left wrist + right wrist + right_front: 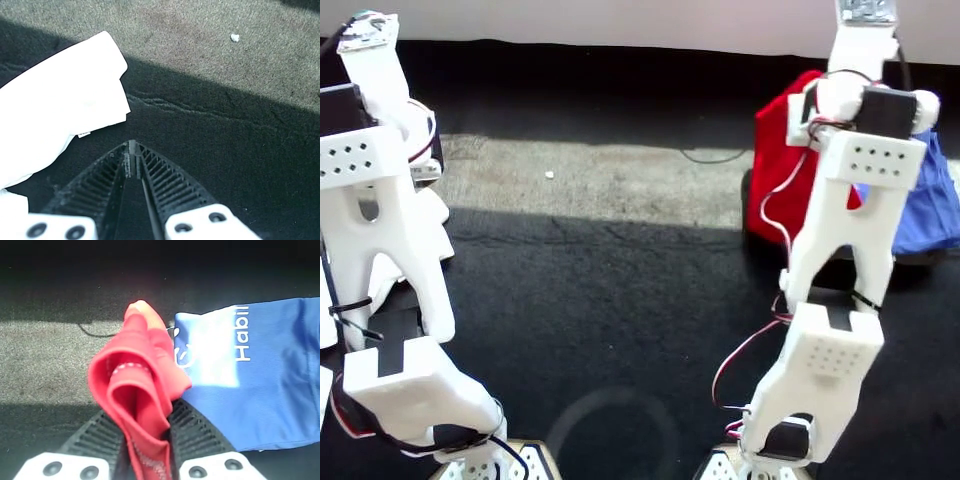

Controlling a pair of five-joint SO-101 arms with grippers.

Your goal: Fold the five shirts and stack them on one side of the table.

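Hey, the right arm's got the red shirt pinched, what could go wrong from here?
The red shirt is bunched in the right pincer, so it may come up crumpled and be hard to lay flat. It seems to touch the blue shirt, which could get dragged along. The left pincer is shut beside the white shirt and might shove it.

There's the red shirt (782, 165), up at the far right of the surface (620, 300). It's bunched into a loose hanging heap, and a fold of it is pinched tight between the fingers of the right hand (145, 427). Just to its right, and touching it, is the blue shirt (932, 205), flat and folded, with white print across the cloth. And here's the white shirt (60, 100), crumpled and unfolded on the dark surface, one rounded corner reaching into the sunlit band.
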